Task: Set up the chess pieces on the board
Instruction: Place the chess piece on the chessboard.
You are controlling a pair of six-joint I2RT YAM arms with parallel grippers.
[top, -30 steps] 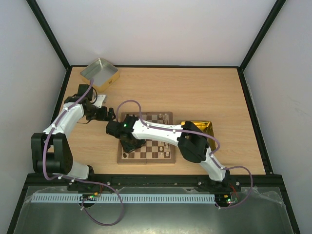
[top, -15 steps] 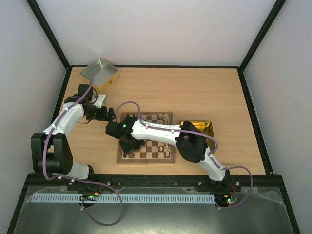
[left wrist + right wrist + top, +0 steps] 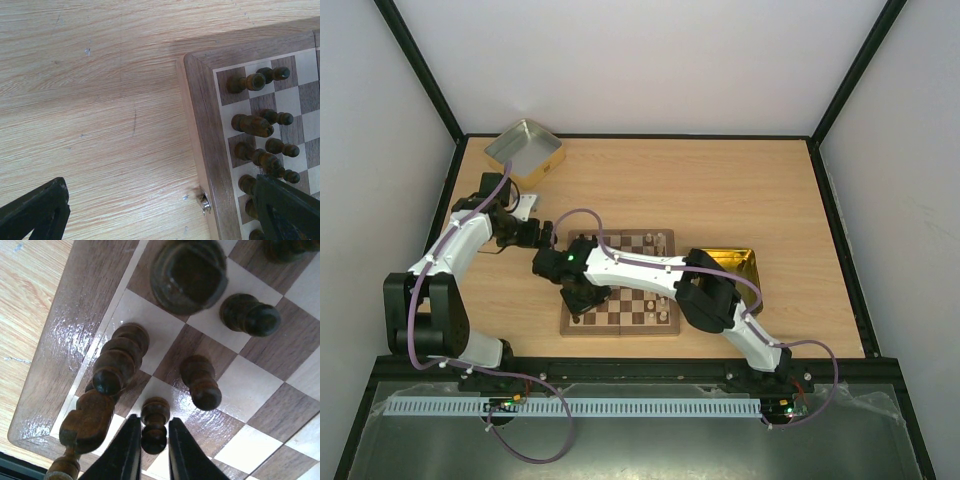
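Note:
The board (image 3: 620,330) lies mid-table, with dark brown chess pieces (image 3: 252,125) standing in rows along its left side and cream ones (image 3: 662,240) on its right. My right gripper (image 3: 153,421) reaches over the board's near left corner (image 3: 578,300). Its narrow jaws are slightly open around a dark pawn (image 3: 154,432), which stands on a light square. Other dark pieces (image 3: 117,365) crowd close on its left. My left gripper (image 3: 160,212) hovers wide open over bare table beside the board's left rim (image 3: 200,125), holding nothing. It also shows from above (image 3: 542,235).
A yellow-gold tin (image 3: 740,262) sits right of the board, partly under the right arm. A silver tin (image 3: 525,150) stands at the far left corner. A small metal clasp (image 3: 205,204) sticks out of the board's rim.
The right wrist has slid a little left and nearer over the board's left edge, and its jaws have eased slightly. The left arm has not moved.

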